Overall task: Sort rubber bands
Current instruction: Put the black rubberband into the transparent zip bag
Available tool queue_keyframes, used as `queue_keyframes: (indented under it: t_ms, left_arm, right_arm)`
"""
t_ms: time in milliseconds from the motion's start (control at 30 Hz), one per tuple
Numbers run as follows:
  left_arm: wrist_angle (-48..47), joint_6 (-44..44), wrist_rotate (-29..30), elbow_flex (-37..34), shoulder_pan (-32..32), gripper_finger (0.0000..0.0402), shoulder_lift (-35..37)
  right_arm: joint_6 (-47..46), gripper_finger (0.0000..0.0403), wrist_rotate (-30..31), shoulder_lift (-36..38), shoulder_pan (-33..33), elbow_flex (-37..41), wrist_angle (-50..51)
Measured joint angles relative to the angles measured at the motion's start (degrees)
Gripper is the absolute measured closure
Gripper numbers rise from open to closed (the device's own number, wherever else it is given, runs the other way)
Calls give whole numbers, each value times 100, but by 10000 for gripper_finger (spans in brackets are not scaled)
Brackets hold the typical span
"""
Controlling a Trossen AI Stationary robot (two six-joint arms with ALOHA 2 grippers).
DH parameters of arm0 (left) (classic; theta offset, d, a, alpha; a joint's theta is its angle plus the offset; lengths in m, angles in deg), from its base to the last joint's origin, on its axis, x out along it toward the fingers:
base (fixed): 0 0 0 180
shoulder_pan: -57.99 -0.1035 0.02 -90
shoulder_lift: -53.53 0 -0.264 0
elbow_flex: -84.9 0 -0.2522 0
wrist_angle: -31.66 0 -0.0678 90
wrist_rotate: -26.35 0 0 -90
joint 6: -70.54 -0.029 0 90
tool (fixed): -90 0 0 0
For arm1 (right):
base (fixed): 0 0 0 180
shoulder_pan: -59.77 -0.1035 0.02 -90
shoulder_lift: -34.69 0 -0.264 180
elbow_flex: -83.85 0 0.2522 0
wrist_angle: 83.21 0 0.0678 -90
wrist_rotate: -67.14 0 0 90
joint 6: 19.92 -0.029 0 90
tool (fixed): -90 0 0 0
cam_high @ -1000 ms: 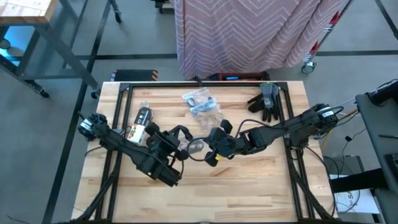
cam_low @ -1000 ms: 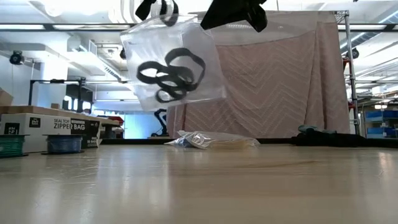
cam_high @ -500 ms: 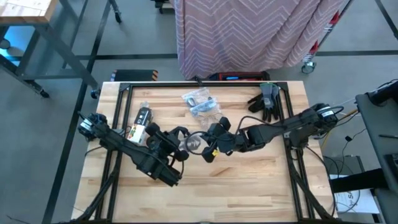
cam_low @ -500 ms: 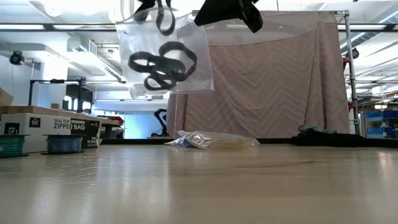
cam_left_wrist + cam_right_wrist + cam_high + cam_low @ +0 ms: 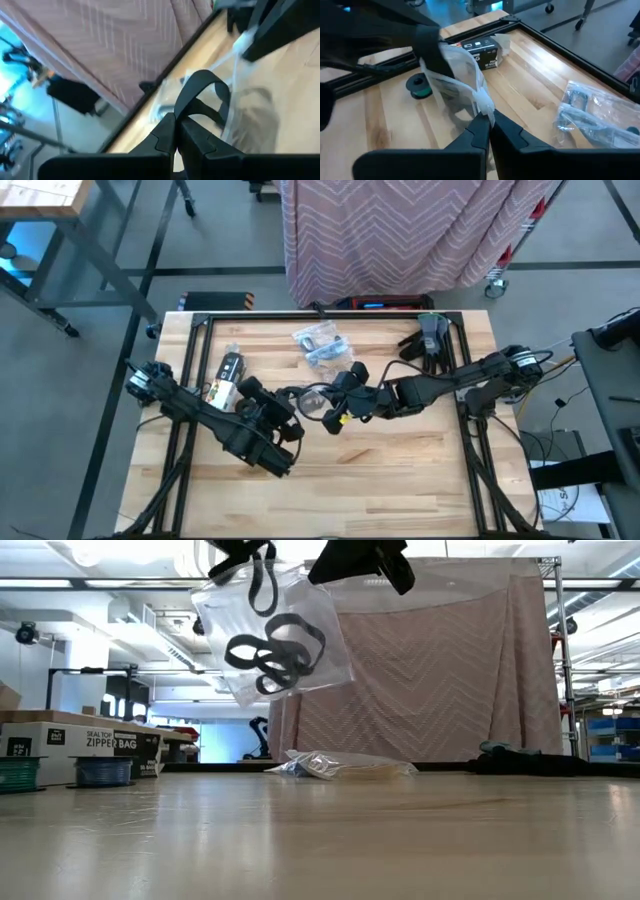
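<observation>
A clear plastic bag (image 5: 285, 645) hangs above the table's middle with several black rubber bands (image 5: 275, 648) inside it. My left gripper (image 5: 245, 548) is at the bag's top left, shut on one more black rubber band (image 5: 262, 582). That band dangles at the bag's mouth. My right gripper (image 5: 486, 122) is shut on the bag's top edge. In the high view both grippers, the left (image 5: 287, 396) and the right (image 5: 332, 406), meet over the bag (image 5: 312, 402). My left gripper pinches the black band's loop at one end (image 5: 179, 116) between its two fingertips. The rest of the loop (image 5: 202, 92) stands out beyond the fingers, clear of the table, beside the bag (image 5: 237, 107). My right gripper pinches the bag's bunched upper edge (image 5: 483, 106) between its two fingers, coming from the table's right. The bag hangs below the fingers, tilted and clear of the table.
More clear bags with bands (image 5: 323, 345) lie at the far middle, dark gloves (image 5: 427, 340) at the far right. A box of zipper bags (image 5: 228, 376) and a green roll (image 5: 419, 83) are on the left. Bare wood (image 5: 400, 470) lies toward the near edge.
My right gripper has gone a little toward the table's far and left side with the bag. The bag has swung left and now hangs tilted. My left gripper's wrist has turned, and its black band now dangles lower at the bag's mouth.
</observation>
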Motion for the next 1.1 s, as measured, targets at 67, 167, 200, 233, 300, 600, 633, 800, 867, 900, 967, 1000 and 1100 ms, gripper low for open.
queue_keyframes:
  t_ms: [67,167,200,233,300,600,633,800,867,900,967,1000,1100]
  left_arm:
    - [3,-8,-276,0,-90,398,0]
    - [40,-17,-835,0,-281,399,0]
    - [59,-100,-1038,0,-361,398,-1]
    - [92,-251,-1276,0,-449,395,0]
    - [216,-635,-1645,0,-594,386,0]
    - [1192,-1903,-1906,0,-751,327,62]
    - [1241,-1919,-1883,0,-752,320,83]
    - [1441,-1942,-1435,0,-767,291,157]
    - [1561,-2017,-1414,0,-767,282,189]
    - [1638,-2067,-1412,0,-767,278,197]
    - [1696,-2097,-1419,0,-764,269,217]
    - [1697,-2091,-1441,0,-764,264,230]
    - [1697,-2076,-1622,0,-762,243,307]
  right_arm:
    - [6,403,-3,0,0,0,2]
    - [7,403,-3,0,0,0,0]
    - [7,403,-3,0,0,0,2]
    - [5,403,-3,0,0,0,4]
    - [6,403,-3,0,0,0,2]
    - [67,403,-6,0,0,0,4]
    - [78,403,-8,0,0,0,4]
    - [147,403,-126,0,0,0,2]
    - [149,403,-212,0,0,0,2]
    - [151,403,-254,0,0,0,2]
    - [153,403,-266,0,0,0,2]
    - [153,403,-268,0,0,0,2]
    - [153,403,-274,0,0,0,2]
